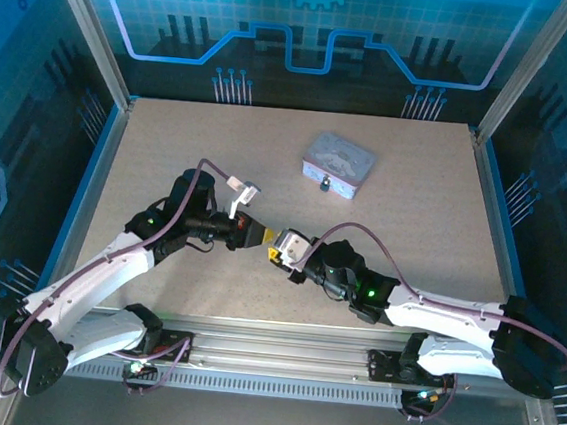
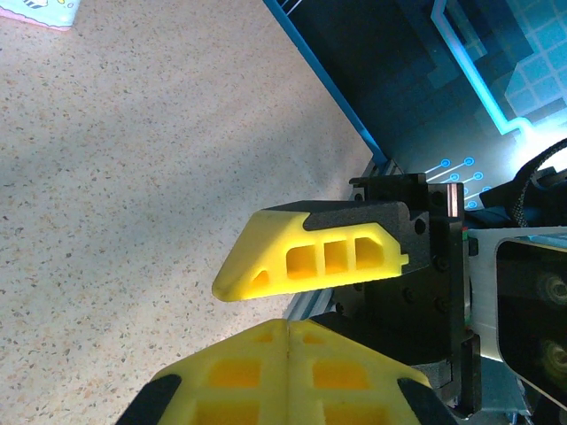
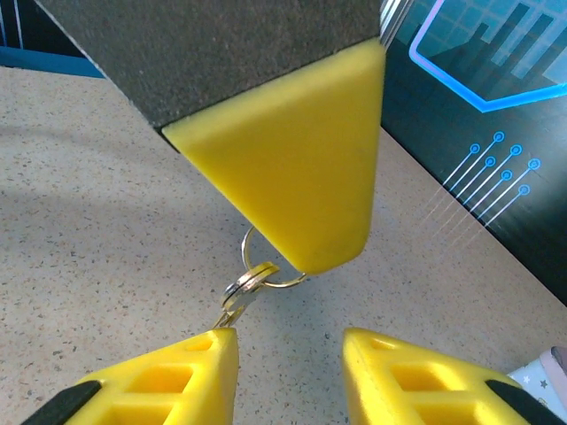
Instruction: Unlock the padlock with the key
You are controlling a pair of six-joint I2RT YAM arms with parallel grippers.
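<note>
In the right wrist view, my left gripper's yellow fingertips [image 3: 301,177] are shut on a thin wire key ring [image 3: 285,283]. The small metal key [image 3: 237,297] hangs from that ring, and its lower end passes behind the tip of my right gripper's left finger [image 3: 208,372]. My right gripper [image 3: 285,336] stands open just below, with bare table showing in the gap. From above, the left gripper [image 1: 258,236] and right gripper [image 1: 278,249] meet tip to tip at mid-table. The tiny dark padlock [image 1: 324,184] sits at the front of the pale tin [image 1: 339,160], well beyond both grippers.
A corner of the pale tin [image 2: 40,11] shows at the top left of the left wrist view. The left gripper [image 2: 288,326] is pressed shut there, with one right finger [image 2: 310,257] just beyond it. Blue-lit enclosure walls and an aluminium rail [image 1: 280,358] bound the speckled table [image 1: 412,235].
</note>
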